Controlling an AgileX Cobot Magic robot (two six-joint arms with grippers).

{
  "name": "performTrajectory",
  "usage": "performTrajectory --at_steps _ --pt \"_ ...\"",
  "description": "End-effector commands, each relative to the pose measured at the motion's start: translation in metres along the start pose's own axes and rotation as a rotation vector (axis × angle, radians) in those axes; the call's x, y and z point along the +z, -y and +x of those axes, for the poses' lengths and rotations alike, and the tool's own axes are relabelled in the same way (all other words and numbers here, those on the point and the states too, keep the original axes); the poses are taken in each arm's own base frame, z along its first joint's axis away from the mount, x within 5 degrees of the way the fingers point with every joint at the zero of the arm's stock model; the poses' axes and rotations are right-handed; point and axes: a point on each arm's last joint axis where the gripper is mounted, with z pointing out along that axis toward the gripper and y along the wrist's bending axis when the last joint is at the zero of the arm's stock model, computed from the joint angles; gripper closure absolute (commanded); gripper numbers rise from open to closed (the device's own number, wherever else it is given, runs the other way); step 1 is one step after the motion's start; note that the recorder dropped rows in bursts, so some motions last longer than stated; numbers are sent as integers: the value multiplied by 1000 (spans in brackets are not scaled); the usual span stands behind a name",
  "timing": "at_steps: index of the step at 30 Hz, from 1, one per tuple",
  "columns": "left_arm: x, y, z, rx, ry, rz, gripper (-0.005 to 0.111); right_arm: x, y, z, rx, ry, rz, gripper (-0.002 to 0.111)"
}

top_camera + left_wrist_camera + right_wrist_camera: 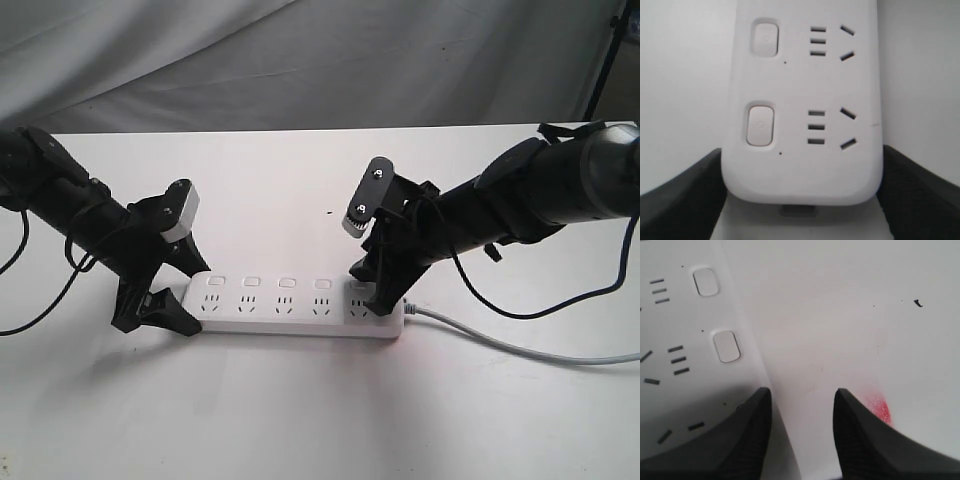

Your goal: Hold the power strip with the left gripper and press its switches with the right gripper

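A: Black two-finger left claw [197,297], on the slim arm: where does it stand?
B: Astride the cable-free end of the long white plastic power strip [300,310], one finger against each long edge. I read it as clamped across the strip's width. The strip lies flat on the white surface [300,430].
A: And the black right claw [802,392], on the thick arm?
B: Jaws parted, holding nothing, down at the strip's cable end. One finger [740,440] sits over the strip's top. The other hangs past the strip's long edge, over bare surface. Whether the first touches plastic I cannot tell.
A: So what might fail?
B: The row of small square white switches [286,283] runs close to that edge. A finger landing off a button would load the rim, and I judge the strip could tip or skid. The hold is on the rounded end only, far from the push, so the strip may swing or slip free.
A: The grey cable [500,342]?
B: It trails from the strip's end where the right claw works. A snag there would drag the strip.
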Motion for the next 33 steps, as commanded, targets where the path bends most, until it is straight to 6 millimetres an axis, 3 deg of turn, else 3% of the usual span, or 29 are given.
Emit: performTrajectory --at_steps 1,15,23,33 --pt "-2 -1 -2 3 2 -7 50 0 -2 -1 -14 -1 -5 69" --pt "-2 -1 -2 3 2 -7 50 2 -8 7 -7 -22 -24 69" --pt "-2 -1 -2 3 2 -7 50 18 -13 19 10 -59 -63 69" --pt "-2 -1 -2 3 2 -7 50 19 -13 21 22 -64 -67 69"
